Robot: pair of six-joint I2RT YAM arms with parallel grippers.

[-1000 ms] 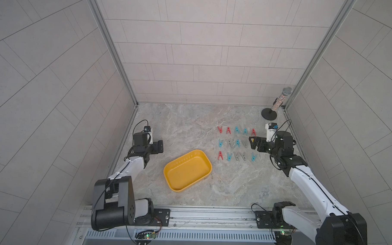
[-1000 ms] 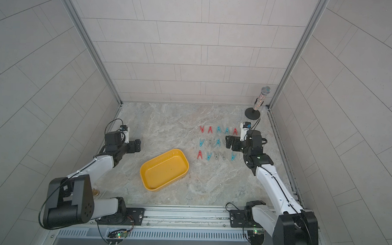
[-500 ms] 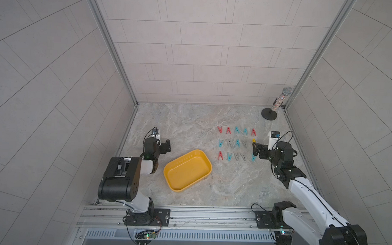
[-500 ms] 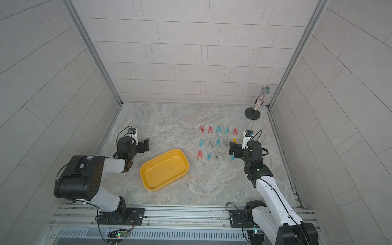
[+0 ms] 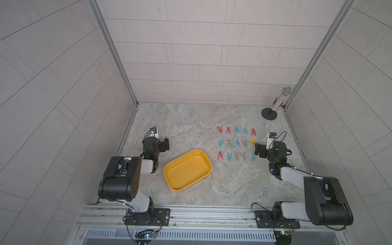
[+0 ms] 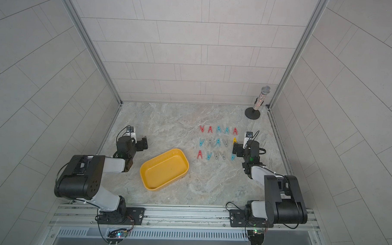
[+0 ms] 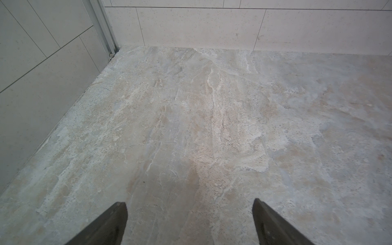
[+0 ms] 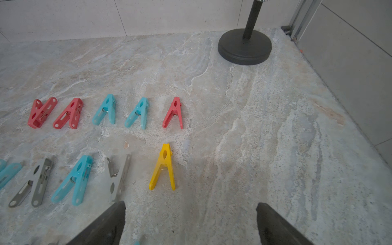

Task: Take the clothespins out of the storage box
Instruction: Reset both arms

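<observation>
The yellow storage box lies at an angle near the table's middle, and its inside shows bare. The clothespins, red, teal, grey and one yellow, lie in three rows on the marble to the box's right. The right wrist view shows two of these rows, with the yellow clothespin just ahead of my right gripper. That gripper is open and holds nothing. My left gripper is left of the box, open over bare marble.
A glittery microphone on a round black base stands in the far right corner. Tiled walls close in the left, back and right sides. Both arm bases sit on the front rail.
Both arms have folded back toward their bases. The right gripper has drawn back a little from the clothespin rows. The left gripper has shifted slightly toward the box. Both stayed open.
</observation>
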